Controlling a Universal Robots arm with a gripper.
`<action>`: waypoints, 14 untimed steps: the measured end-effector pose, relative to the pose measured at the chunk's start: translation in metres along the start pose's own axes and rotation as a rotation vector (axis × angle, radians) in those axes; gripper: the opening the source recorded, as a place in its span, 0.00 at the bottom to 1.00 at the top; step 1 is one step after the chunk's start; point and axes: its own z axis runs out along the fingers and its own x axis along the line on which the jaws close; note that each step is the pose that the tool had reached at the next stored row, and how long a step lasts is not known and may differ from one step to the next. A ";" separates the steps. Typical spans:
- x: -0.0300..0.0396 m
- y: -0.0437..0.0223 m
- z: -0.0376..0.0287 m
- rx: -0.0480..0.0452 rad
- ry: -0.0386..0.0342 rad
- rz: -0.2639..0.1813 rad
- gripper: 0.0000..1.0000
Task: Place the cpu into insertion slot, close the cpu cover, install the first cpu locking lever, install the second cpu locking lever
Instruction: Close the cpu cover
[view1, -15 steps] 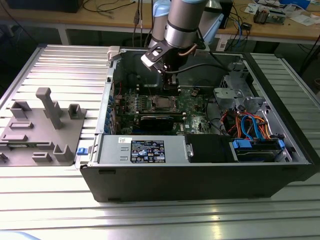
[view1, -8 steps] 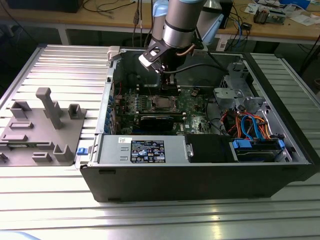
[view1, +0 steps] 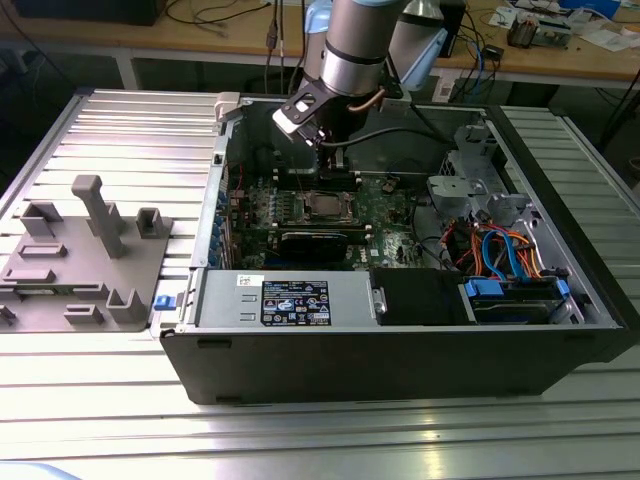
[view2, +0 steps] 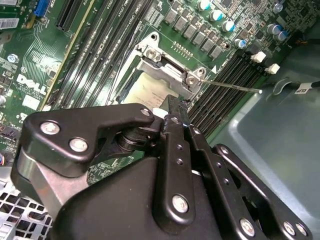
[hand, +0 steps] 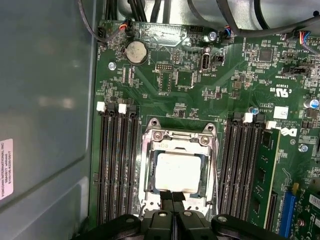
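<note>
A ribbed metal worktop (view1: 120, 120) carries an open computer case (view1: 400, 365) lying on its side; on the exterior view's left, beside the case, sits a grey plastic fixture (view1: 85, 250) with upright posts; the robot arm (view1: 360, 40) reaches down into the case from its far side. Inside the case, a labelled power supply (view1: 220, 300) lies along the near wall; a bundle of blue and orange cables (view1: 500, 250) fills the exterior view's right end; the green motherboard (hand: 200, 85) covers the case floor. Black memory slots (hand: 117, 165) flank the insertion slot (hand: 179, 135) on both sides. The cpu (hand: 177, 172) sits in the insertion slot, silver top up; the cpu cover (hand: 211, 165) lies flat around it, the chip showing through its window. The tool (hand: 173, 196) hangs low over the near edge of the cpu, its black fingers pressed together with nothing visible between them. In the second wrist view a thin locking lever (view2: 230, 86) juts out sideways from a corner of the socket. A coin cell (hand: 136, 52) sits farther up the board.
</note>
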 end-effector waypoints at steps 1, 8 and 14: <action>0.0000 -0.0006 0.0001 0.0000 0.0000 0.000 0.11; 0.0005 -0.0060 0.0007 0.0000 0.0000 0.000 0.11; 0.0003 -0.0103 0.0162 0.0006 -0.0015 -0.015 0.11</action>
